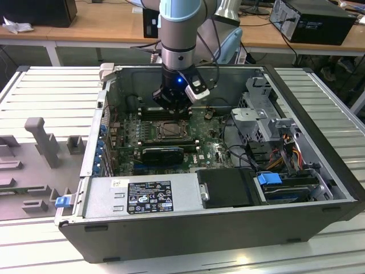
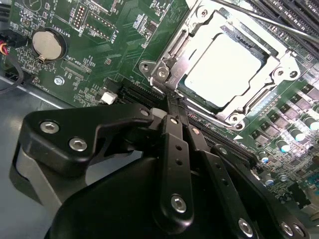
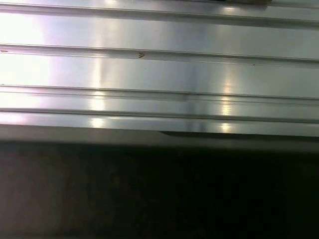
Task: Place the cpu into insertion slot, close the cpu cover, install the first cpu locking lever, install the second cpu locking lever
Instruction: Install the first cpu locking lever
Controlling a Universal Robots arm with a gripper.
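The open computer case (image 1: 319, 142) holds the green motherboard, with the insertion slot (image 1: 171, 131) at its middle. In the second wrist view, the cpu (image 2: 227, 64) lies in the slot, its pale silver top showing through the window of the cpu cover (image 2: 172, 55), which lies flat over it. A thin metal lever rod (image 2: 279, 27) runs along one side of the socket. My gripper (image 1: 171, 107) hangs just above the socket's far edge in the exterior view. Its black fingers (image 2: 172, 134) are pressed together, with the tips at a corner of the cover frame.
A black card (image 1: 162, 153) sits in front of the socket, and a power supply (image 1: 142, 197) lies along the case's near wall. A drive cage (image 1: 256, 114) and cables (image 1: 285, 151) are at the exterior view's right. A coin battery (image 2: 48, 44) sits on the board. Grey fixtures (image 1: 40, 140) stand on the ribbed table.
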